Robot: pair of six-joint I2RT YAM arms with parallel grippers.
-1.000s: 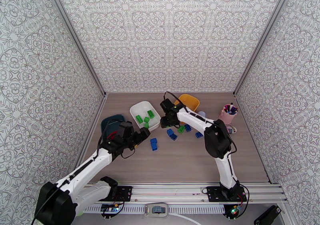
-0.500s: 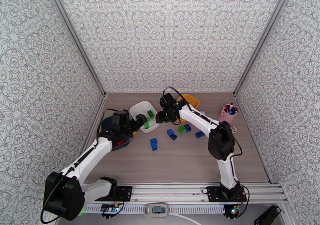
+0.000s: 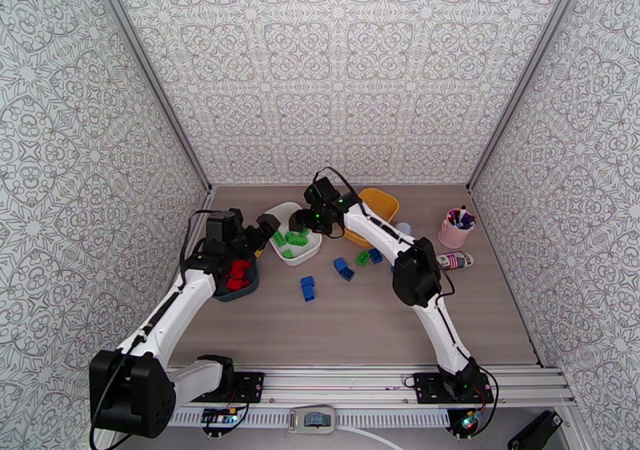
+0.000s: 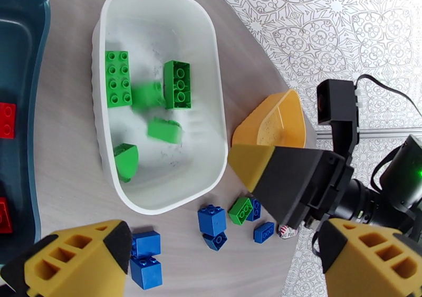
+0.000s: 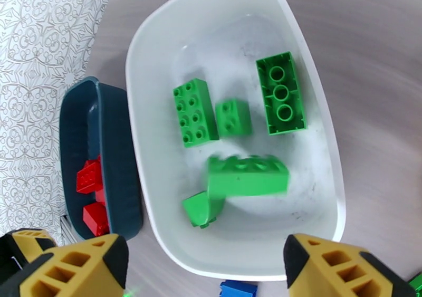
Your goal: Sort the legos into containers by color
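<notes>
**Both Grippers Released Above the Trays Toward the Desk's Far Left Corner**

The right gripper [image 3: 299, 221] hung over the white tray [image 3: 302, 256], which sat toward the far edge of the desk [image 3: 360, 324], left of its middle. Its yellow fingers [image 5: 79, 266] stood wide apart with nothing between them, so the grip was released. Five green legos [image 5: 195, 112] lay in the tray below. One was studs-up, one was a small block, one was turned upside down [image 5: 281, 93], one was a long brick [image 5: 248, 175] that looked blurred, and one was tipped against the near wall.

The left gripper [image 3: 266, 225] was just beside the white tray's left rim, between that tray and the teal tray [image 3: 240, 294]. Its fingers [image 4: 79, 258] were also spread wide and empty, so it too was released. The teal tray sat near the desk's left edge and held the red legos [image 3: 237, 274]. How many there were could not be told.

The yellow tray [image 3: 380, 204] sat at the far edge near the middle, partly behind the right arm. Nothing could be seen inside it.

Loose pieces lay on the bare desk nearer its middle, well apart from the near edge. They were several blue legos [image 3: 308, 287] and one green brick [image 3: 362, 257] lying among the blue ones. A pink cup of pens [image 3: 456, 229] stood toward the far right corner, with a white bottle [image 3: 454, 260] lying just in front of it.
</notes>
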